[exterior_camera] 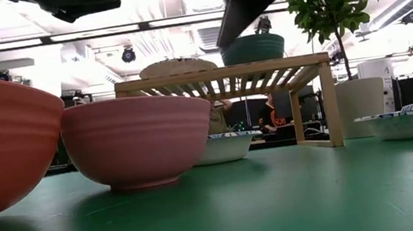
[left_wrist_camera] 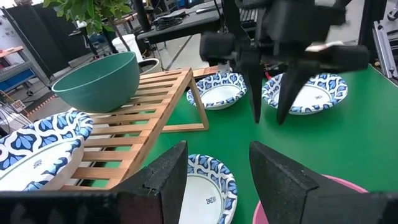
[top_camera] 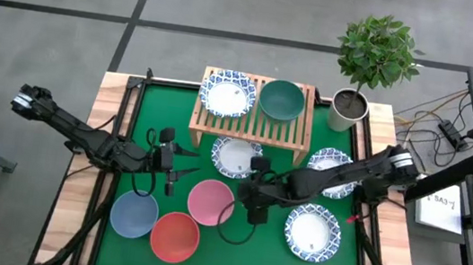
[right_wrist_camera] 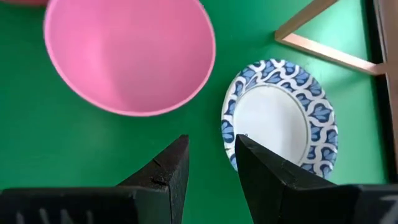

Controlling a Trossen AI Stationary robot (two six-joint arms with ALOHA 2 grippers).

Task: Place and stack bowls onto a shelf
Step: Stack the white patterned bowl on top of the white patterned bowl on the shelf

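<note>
The light-wood shelf [top_camera: 251, 127] stands at the far middle of the green mat. On its slats sit one white blue-rimmed bowl [top_camera: 228, 93] and the dark green bowl [top_camera: 282, 99]. Another white bowl [top_camera: 236, 157] rests on the mat at the shelf's front, and two more [top_camera: 331, 171] [top_camera: 313, 232] sit to the right. Pink [top_camera: 211, 202], red [top_camera: 175, 236] and blue-grey [top_camera: 134, 214] bowls stand near the front left. My right gripper [right_wrist_camera: 211, 165] is open, pointing down above the mat between the pink bowl [right_wrist_camera: 130, 53] and a white bowl [right_wrist_camera: 280, 118]. My left gripper [left_wrist_camera: 217, 168] is open, level, left of that white bowl.
A potted plant [top_camera: 366, 71] in a grey pot stands at the table's far right corner beside the shelf. Wooden borders [top_camera: 76, 185] frame the mat. Bare mat lies in front of the right arm, between the pink bowl and the near-right white bowl.
</note>
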